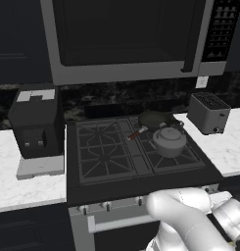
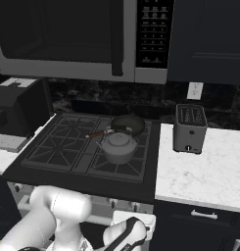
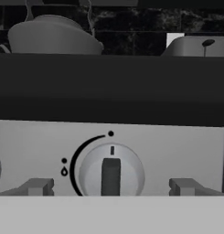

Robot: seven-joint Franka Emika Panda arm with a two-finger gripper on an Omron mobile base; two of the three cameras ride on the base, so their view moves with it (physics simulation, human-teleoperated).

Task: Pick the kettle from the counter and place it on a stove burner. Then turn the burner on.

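The kettle [image 1: 169,141] is seen standing upright on the front right stove burner [image 1: 171,156] of the black stove [image 1: 92,188]. Just behind it, on the rear right grate, a dark frying pan [image 1: 157,119] is placed, its red-tipped handle [image 1: 136,133] pointing toward the middle of the cooktop. In the right base view the kettle [image 2: 118,146] is likewise shown on the near right grate, with the pan [image 2: 127,124] just behind it.

The white marble counter [image 1: 228,144] is found to the right of the stove, and a silver toaster [image 1: 208,113] is carried on it. On the counter stretch left of the stove a black coffee machine [image 1: 36,128] is set. A microwave [image 1: 131,37] is mounted above the cooktop.

The arm is bent low in front of the stove. In the hand view the claw [image 3: 111,188] is held level before the silver control panel [image 3: 186,151], its fingers [image 3: 36,187] spread wide apart to either side of a round stove knob [image 3: 111,171] and clamped on nothing. The fingers do not touch the knob. The knob's dark bar is seen upright, under a small mark. Above the panel, the side of the kettle [image 3: 51,35] is visible on the stove top.
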